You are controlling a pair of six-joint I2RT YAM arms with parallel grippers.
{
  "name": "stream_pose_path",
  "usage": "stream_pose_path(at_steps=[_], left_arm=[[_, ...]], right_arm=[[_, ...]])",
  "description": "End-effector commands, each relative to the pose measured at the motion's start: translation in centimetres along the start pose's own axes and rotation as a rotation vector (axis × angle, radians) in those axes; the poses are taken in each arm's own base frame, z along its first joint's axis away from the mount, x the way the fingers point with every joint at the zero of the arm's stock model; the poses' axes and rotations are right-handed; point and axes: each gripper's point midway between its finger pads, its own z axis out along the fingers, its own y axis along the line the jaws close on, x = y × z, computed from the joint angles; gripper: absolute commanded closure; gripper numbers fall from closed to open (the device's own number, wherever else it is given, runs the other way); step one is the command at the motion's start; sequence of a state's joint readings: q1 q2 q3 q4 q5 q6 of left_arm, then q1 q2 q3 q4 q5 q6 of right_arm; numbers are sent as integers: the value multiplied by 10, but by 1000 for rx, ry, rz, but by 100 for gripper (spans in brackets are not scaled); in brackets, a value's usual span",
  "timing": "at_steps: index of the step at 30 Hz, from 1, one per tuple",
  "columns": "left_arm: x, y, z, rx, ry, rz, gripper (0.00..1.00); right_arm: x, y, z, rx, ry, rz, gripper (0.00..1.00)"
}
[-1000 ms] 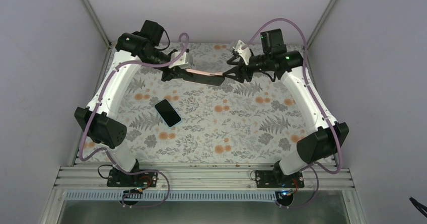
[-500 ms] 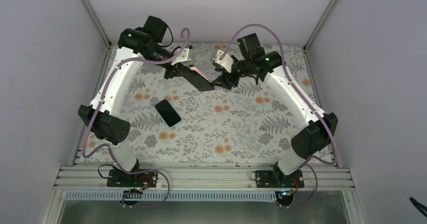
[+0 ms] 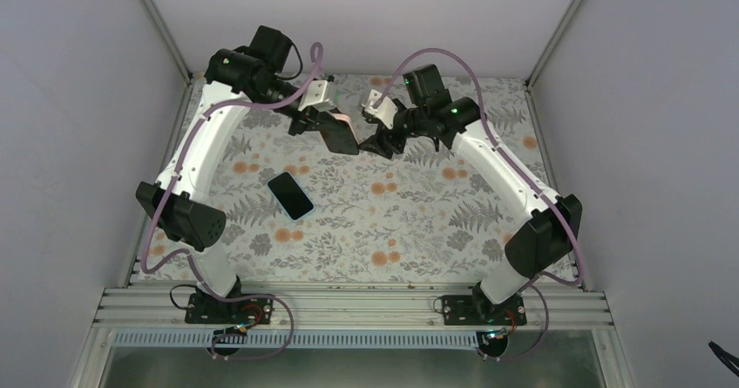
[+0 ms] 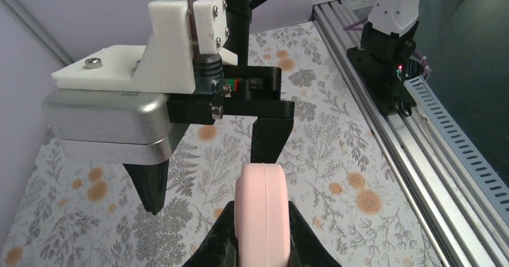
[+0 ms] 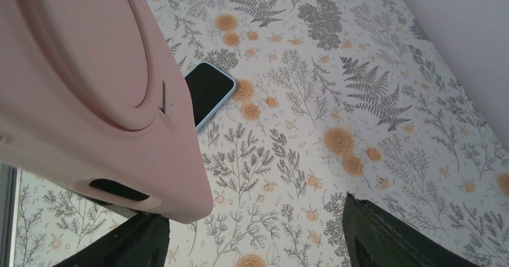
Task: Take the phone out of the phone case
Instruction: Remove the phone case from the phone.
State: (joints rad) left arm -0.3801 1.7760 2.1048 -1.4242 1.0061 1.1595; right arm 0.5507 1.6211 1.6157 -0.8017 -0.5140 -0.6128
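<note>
The phone case (image 4: 261, 210), pink, is clamped on edge by the closed left end effector (image 4: 260, 246) and held in the air above the far middle of the tabletop (image 3: 418, 222). It is gripped at one end, and the other end is pointed toward the right arm.

The right end effector (image 5: 252, 231) is seen open, jaws wide apart. One finger (image 5: 135, 246) is just under the case's corner, and the other finger (image 5: 378, 237) is well apart from it. Contact between the case and the near finger cannot be told. In the left wrist view the right end effector's two dark fingers are seen hanging down just behind the case's free end.

The phone (image 3: 290, 195) is out of the case. It is laid flat, dark screen up, on the tabletop left of centre, nearer the left edge than the right, and is touched by neither end effector. A light blue rim is seen on it in the right wrist view.
</note>
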Motion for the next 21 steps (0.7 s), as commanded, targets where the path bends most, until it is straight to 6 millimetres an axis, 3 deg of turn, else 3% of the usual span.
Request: stream_pose_path(at_steps=[1, 7, 14, 21], left_arm=[[-81, -36, -13, 125, -340, 155, 98], [-88, -37, -15, 146, -375, 142, 98], [-87, -34, -15, 171, -415, 113, 98], [-78, -17, -25, 134, -425, 95, 98]], right_arm=[[-28, -7, 3, 63, -100, -38, 24], [-36, -18, 0, 117, -125, -42, 24], [-66, -24, -14, 144, -226, -34, 24], [-87, -1, -26, 6, -293, -24, 22]])
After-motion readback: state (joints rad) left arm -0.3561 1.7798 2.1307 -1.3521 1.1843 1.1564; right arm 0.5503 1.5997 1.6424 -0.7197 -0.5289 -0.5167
